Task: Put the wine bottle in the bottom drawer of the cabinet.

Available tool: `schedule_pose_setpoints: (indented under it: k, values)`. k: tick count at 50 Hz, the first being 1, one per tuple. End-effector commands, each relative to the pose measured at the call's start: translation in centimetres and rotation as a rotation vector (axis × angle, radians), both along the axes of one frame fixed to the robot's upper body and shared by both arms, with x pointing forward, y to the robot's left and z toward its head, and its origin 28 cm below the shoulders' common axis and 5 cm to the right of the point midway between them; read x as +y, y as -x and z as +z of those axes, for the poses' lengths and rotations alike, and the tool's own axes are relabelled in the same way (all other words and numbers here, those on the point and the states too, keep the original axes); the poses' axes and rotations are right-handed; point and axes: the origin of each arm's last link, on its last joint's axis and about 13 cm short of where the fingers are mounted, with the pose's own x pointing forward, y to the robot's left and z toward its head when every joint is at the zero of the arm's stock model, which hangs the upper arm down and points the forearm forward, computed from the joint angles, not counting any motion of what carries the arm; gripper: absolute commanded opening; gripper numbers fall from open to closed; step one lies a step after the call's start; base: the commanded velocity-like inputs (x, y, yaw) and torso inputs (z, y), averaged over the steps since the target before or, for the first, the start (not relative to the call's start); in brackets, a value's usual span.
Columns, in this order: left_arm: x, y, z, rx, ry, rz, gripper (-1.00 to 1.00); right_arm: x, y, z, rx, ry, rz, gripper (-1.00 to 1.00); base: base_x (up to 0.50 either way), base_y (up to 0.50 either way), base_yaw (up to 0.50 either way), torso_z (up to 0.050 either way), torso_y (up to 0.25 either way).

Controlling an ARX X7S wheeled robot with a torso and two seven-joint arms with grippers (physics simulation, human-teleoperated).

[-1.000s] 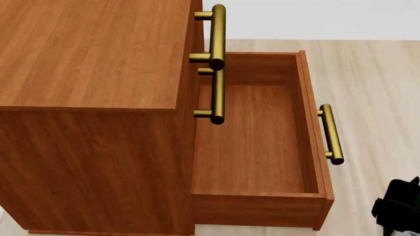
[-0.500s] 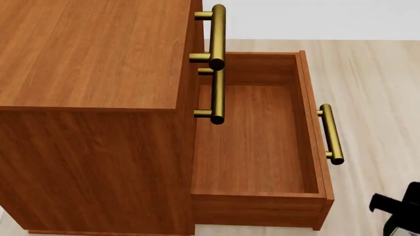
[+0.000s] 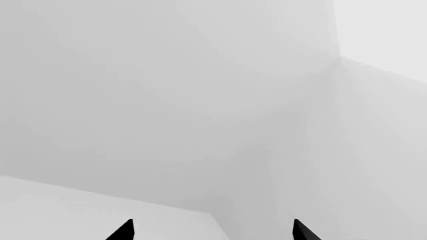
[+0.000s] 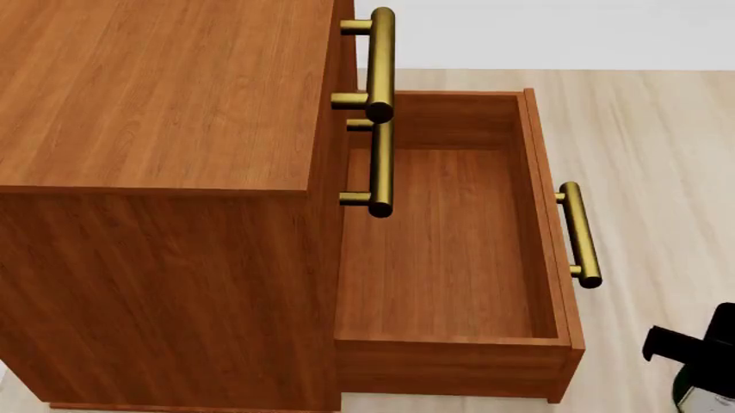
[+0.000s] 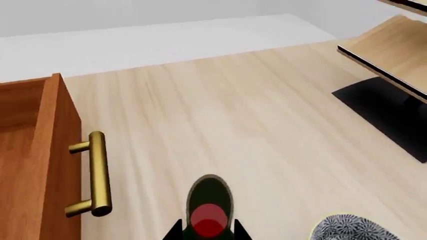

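Pale wood flooring (image 4: 655, 155) runs out in front of the cabinet (image 4: 161, 172), whose bottom drawer (image 4: 442, 249) stands pulled fully out, its inside bare and its brass handle (image 4: 579, 234) on the side nearest the right arm. The two upper drawers are shut, and their handles (image 4: 379, 112) jut out over the back part of the open box.

At the lower right corner of the head view the right pincer (image 4: 689, 348) shows as a dark shape with a sliver of green glass and white label under it: the wine bottle (image 4: 701, 394). The right wrist view looks along the bottle (image 5: 209, 207) with a black finger on either side of it, so the right pincer is clamped on the bottle, well short of the drawer and beside its front. A patterned bowl (image 5: 350, 229) and a light-wood rack (image 5: 387, 47) lie off to the other side.

The left pincer (image 3: 210, 231) faces blank grey wall, its two tips spread wide on nothing.

To do this well, I judge the bottle should be lifted clear of the drawer front and handle, carried over the open middle, kept away from the overhanging handles, then lowered onto the drawer floor before release.
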Motion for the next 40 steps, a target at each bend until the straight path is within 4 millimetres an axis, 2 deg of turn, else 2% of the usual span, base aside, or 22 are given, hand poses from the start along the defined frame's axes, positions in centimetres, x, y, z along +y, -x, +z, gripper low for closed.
schedule_pose_setpoints:
  k: [1,8,10,26,28,31,40]
  values:
    - [0.0,-0.1,0.0,0.008,-0.006,-0.002,1.00,1.0,2.2,4.6,-0.117,0.086,0.031,-1.00,0.00,0.00,0.00,0.000,0.000]
    - [0.0,-0.3,0.3,0.013,-0.007,-0.003,1.00,2.3,4.8,8.0,-0.123,0.150,0.097,-1.00,0.00,0.00,0.00,0.000,0.000]
    - [0.0,-0.2,-0.1,0.012,-0.004,-0.004,1.00,2.7,5.7,9.2,-0.117,0.153,0.102,-1.00,0.00,0.00,0.00,0.000,0.000]
    - [-0.1,-0.5,-0.1,0.016,-0.023,0.013,1.00,5.5,9.9,14.5,-0.123,0.188,0.164,-1.00,0.00,0.00,0.00,0.000,0.000]
    - [-0.1,-0.5,0.6,0.021,-0.025,0.009,1.00,5.9,10.5,15.1,-0.124,0.172,0.193,-1.00,0.00,0.00,0.00,0.000,0.000]
    - [-0.1,-0.7,-0.2,0.028,-0.024,0.002,1.00,6.3,11.3,16.1,-0.121,0.170,0.201,-1.00,0.00,0.00,0.00,0.000,0.000]
    - [-0.1,-0.7,-0.2,0.028,-0.027,0.003,1.00,7.7,12.5,19.1,-0.131,0.195,0.228,-1.00,0.00,0.00,0.00,0.000,0.002]
